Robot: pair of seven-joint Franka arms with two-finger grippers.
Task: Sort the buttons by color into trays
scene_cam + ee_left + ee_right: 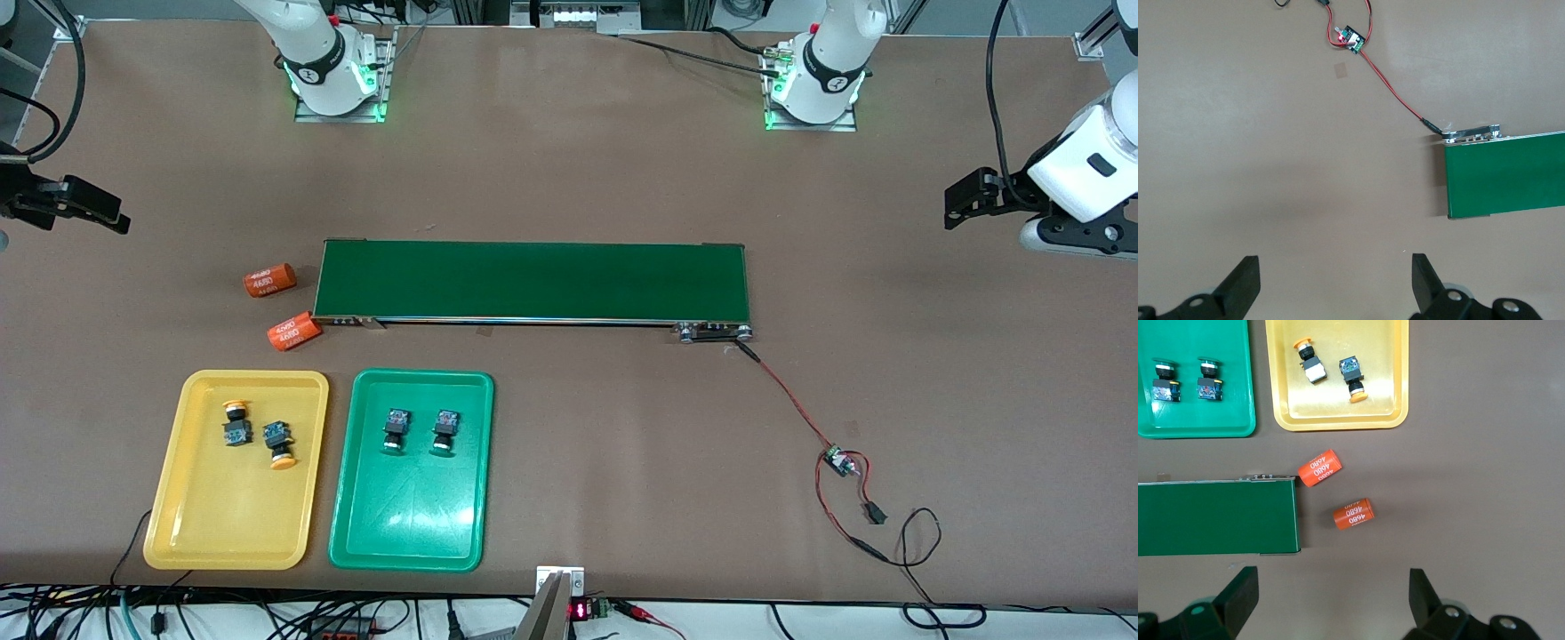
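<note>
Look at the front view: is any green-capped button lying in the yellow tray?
No. The yellow tray holds only the two orange-capped buttons; both green-capped buttons lie in the green tray.

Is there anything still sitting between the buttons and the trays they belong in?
Nothing visible does. Both yellow-capped buttons already lie in the yellow tray, and both green-capped buttons lie in the green tray. The left gripper and right gripper are open, each over bare table at its own end.
</note>
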